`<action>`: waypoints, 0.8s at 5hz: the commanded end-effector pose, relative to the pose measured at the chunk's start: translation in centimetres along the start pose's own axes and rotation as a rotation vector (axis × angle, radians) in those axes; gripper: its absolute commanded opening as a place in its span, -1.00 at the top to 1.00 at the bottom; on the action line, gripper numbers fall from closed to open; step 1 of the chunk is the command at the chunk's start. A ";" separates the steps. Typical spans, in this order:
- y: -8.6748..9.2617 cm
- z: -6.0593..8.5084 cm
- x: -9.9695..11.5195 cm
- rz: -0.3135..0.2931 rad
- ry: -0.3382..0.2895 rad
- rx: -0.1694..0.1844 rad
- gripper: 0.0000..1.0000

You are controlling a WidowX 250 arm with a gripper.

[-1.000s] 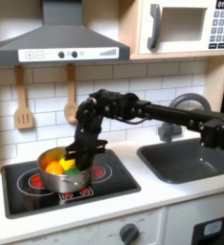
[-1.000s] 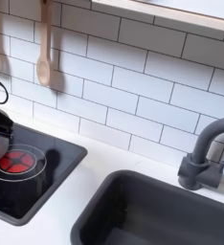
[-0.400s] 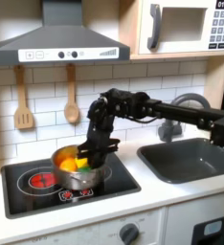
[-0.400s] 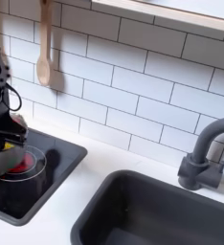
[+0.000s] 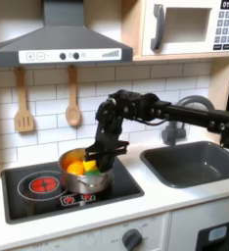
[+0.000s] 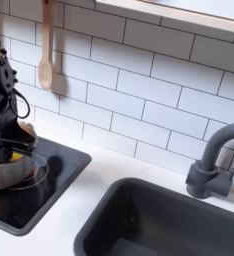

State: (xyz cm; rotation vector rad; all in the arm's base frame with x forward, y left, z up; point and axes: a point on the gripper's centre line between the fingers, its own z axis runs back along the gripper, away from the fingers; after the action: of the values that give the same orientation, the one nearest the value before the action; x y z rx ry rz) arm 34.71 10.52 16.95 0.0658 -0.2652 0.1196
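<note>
Claw point(image 5: 99, 150) was clamped on the rim of the pot point(image 5: 84, 177), which sat on the stove point(image 5: 48, 191) over its right burner. Risk: food point(image 5: 77, 168) could spill if the one-sided rim grip let the pot tilt or slip.

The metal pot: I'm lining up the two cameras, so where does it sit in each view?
First exterior view: the metal pot sits left of centre on the black stovetop, over the right burner, with the gripper at its rim.
Second exterior view: the pot lies at the left edge, on the stovetop, under the gripper.
Shared landmark: the grey faucet by the sink.
</note>
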 end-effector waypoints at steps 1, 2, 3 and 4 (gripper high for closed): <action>-1.4 0.5 -0.7 -0.017 0.000 -0.018 1.00; -1.8 0.6 -0.9 -0.028 0.002 -0.024 1.00; -2.2 0.7 -1.3 -0.031 0.011 -0.038 1.00; -3.1 0.8 -1.8 -0.052 0.011 -0.050 1.00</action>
State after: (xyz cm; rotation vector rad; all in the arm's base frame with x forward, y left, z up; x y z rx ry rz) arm 33.10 7.10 17.30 0.0224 -0.2552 0.0595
